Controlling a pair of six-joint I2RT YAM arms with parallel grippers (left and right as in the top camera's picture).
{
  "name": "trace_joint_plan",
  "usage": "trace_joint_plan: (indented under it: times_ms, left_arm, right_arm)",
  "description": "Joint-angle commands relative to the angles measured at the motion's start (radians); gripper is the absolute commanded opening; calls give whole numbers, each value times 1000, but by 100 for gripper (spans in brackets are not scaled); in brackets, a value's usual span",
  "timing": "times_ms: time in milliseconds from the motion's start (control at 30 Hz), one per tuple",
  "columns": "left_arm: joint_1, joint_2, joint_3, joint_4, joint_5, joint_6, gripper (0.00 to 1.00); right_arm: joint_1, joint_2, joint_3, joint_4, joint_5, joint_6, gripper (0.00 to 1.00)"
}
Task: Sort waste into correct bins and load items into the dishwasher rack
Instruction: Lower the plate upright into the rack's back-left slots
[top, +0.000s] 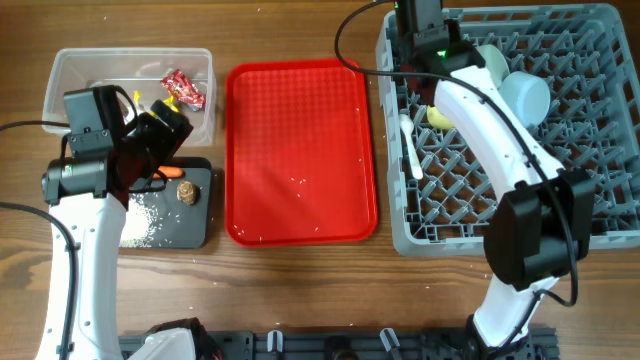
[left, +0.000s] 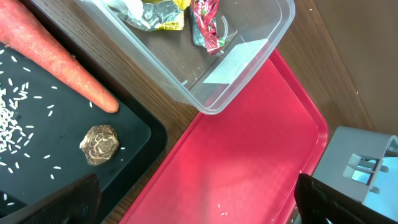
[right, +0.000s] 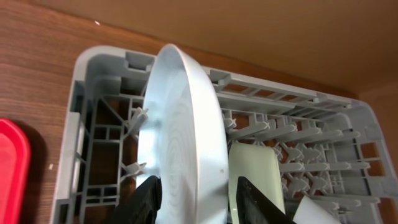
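The dishwasher rack (right: 87, 130) sat at the right of the worktop (top: 300, 300), with the round light-blue plate (right: 180, 137) standing on edge between pegs in its far-left corner. The right pincer (right: 199, 202) seemed to be letting go of the plate's rim. It would do best to finish spreading, then draw away slowly. The left pincer (left: 196, 193) hung spread by the black tray (left: 137, 124). Overhead the arm hid the plate, and the wrist view cut off where it seated.

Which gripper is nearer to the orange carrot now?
Left. The left gripper hovers open just above the carrot; the right gripper is releasing the plate in the dishwasher rack, beyond the red tray.
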Motion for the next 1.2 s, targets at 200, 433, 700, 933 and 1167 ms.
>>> trace_joint_plan:
  times_ms: [200,433,700,933,1167]
  left_arm:
    - [6,-6,13,2,-3,-9,100]
    - [6,-6,13,2,-3,-9,100]
    - [6,-6,13,2,-3,-9,100]
    - [6,-6,13,2,-3,-9,100]
    - [6,-6,13,2,-3,-9,100]
  right_arm:
    - [-21,-198,4,-19,-43,86,49]
    - [-81,-381,4,-77,-383,136,65]
    - [-98,-439,4,-149,-461,136,100]
    - [-98,-434,4,-233,-460,135,100]
    - [-98,-433,4,-233,-460,135,100]
